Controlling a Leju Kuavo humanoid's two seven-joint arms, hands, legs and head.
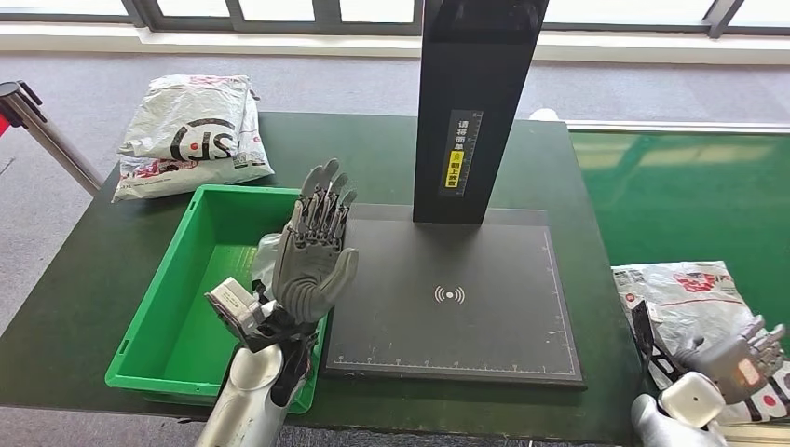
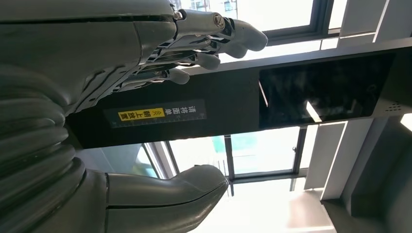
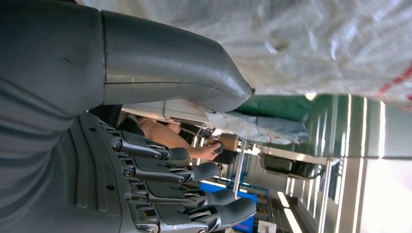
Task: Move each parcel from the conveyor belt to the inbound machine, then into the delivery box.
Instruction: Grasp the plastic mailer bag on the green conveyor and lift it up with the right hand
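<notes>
A grey printed parcel (image 1: pixel 685 293) lies on the green conveyor belt (image 1: pixel 680 196) at the right. My right hand (image 1: pixel 741 358) sits at its near corner. In the right wrist view the thumb (image 3: pixel 170 77) lies against the parcel (image 3: pixel 316 43) while the fingers (image 3: pixel 194 189) stretch out apart from it, gripping nothing. My left hand (image 1: pixel 315 251) is raised upright with fingers spread and empty, over the seam between the green delivery box (image 1: pixel 200 307) and the inbound machine's black plate (image 1: pixel 456 298). The left wrist view shows that hand (image 2: pixel 58 121) facing the machine's column (image 2: pixel 160 114).
The machine's tall black column (image 1: pixel 475 102) rises at the back of the plate. Two stacked parcels (image 1: pixel 191 130) lie on the table's far left corner, behind the green box. A barrier post (image 1: pixel 37 121) stands at the left edge.
</notes>
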